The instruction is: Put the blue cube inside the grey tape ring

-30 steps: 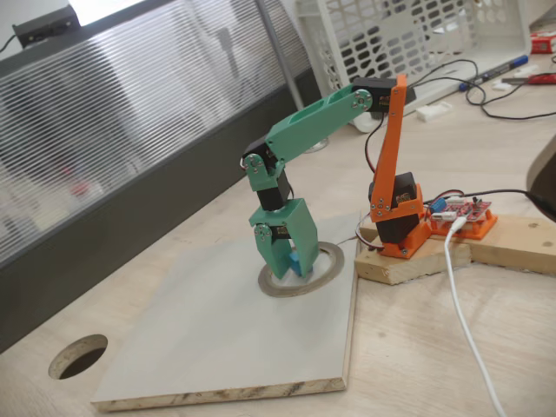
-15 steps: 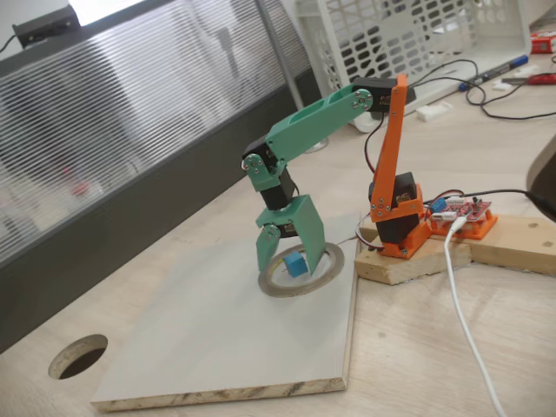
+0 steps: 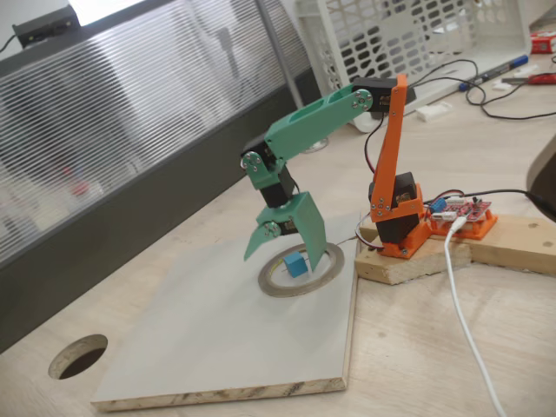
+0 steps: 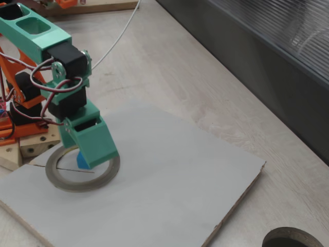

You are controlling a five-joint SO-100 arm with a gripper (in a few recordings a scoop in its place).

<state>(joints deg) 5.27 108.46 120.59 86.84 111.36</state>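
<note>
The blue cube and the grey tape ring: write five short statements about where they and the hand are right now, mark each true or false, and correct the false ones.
1. The blue cube sits inside the grey tape ring. True.
2. The hand is shut on the blue cube. False: its jaws are spread open and it hangs above the cube, clear of it.
3. The grey tape ring lies flat on the pale board. True.
4. The blue cube rests in the round hole cut through the tabletop. False: that hole is off by the board's far corner, and the cube is in the ring.
5. The grey tape ring stands upright on its edge. False: it lies flat.
</note>
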